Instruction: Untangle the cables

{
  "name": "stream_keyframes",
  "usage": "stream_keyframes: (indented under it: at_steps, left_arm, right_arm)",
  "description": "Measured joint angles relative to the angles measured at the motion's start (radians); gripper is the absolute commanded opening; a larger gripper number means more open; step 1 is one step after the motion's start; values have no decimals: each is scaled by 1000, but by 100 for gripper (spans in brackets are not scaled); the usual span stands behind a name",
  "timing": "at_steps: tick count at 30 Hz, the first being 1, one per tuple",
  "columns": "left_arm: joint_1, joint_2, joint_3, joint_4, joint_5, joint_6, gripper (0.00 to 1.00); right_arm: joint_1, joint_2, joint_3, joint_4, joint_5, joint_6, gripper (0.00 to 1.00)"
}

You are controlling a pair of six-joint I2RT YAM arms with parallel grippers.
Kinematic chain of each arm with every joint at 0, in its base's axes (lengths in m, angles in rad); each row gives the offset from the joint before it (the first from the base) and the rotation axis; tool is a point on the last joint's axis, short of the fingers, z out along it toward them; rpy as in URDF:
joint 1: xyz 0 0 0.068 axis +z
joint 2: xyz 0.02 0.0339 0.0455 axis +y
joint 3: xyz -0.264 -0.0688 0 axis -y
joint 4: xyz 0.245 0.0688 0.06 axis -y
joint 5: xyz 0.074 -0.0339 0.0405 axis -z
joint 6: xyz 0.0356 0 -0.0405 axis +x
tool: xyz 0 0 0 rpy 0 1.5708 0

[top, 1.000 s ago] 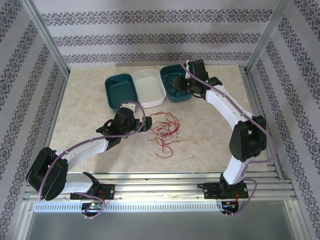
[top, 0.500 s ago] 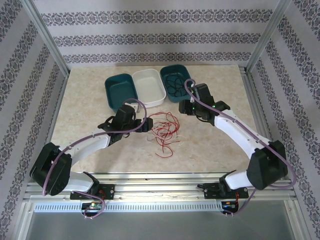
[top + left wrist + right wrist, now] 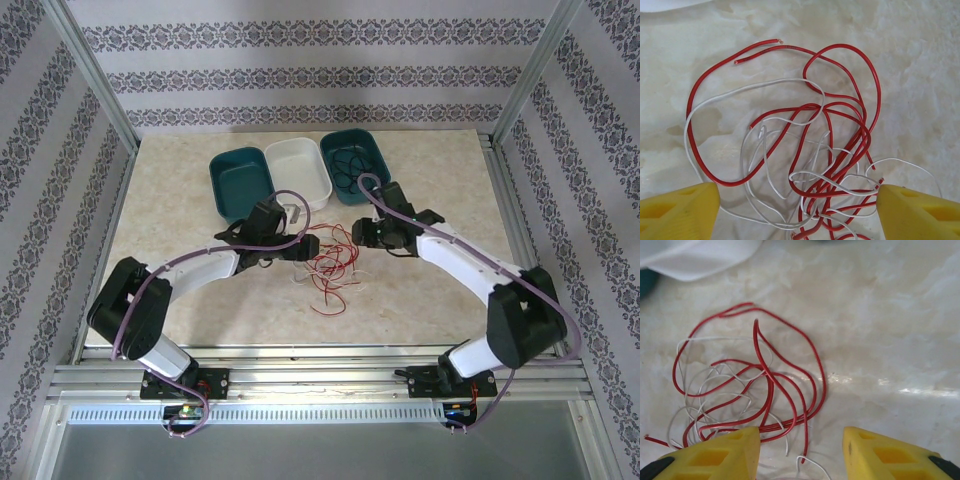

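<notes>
Having swung the right tool (image 3: 365, 238) back from the teal tray (image 3: 352, 134), now flanking the cables (image 3: 330, 262) with the left tool (image 3: 298, 246) on the marbled counter (image 3: 170, 205). Through the left wrist: spreading smooth yellow fingers (image 3: 680, 210) wide over thin, looping red and white strands. Through the right wrist: likewise gaping above glossy red curls.

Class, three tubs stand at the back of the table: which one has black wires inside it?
The dark green tub on the right: black wires lie in it, and the other two show none.
</notes>
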Motion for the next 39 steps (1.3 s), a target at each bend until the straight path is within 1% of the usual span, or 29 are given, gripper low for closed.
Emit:
stream_keyframes:
  at_steps: [6,11,13,16,18,20,22,25,26,30,36,39]
  left_arm:
    - [0,66,9,-1,-18,-1,80]
    - [0,107,29,0,-43,0,80]
    - [0,117,31,1,-46,-1,80]
    - [0,130,32,8,-45,-1,80]
    - [0,137,32,13,-45,-1,80]
    - [0,139,32,16,-42,-1,79]
    - [0,140,32,23,-37,-1,78]
    - [0,146,33,32,-27,-4,75]
    - [0,150,33,35,-24,-5,75]
    - [0,159,33,45,-13,-14,67]
    - [0,190,34,83,24,-28,57]
    - [0,209,39,91,37,-36,48]
  right_arm:
    - [41,156,94,-2,-28,-8,47]
    - [43,238,149,-3,-31,-9,46]
    - [42,257,161,-3,-31,-12,43]
    - [42,273,168,-3,-31,-18,35]
    - [42,283,172,-3,-30,-21,32]
    - [42,291,174,-3,-31,-24,26]
    - [42,297,177,-3,-31,-29,17]
    - [42,298,182,-3,-32,-33,1]
    - [42,298,183,-3,-32,-35,0]
    - [42,270,183,-4,-29,-51,0]
    - [43,144,183,-3,-16,-61,0]
    - [50,80,183,-3,-6,-61,0]
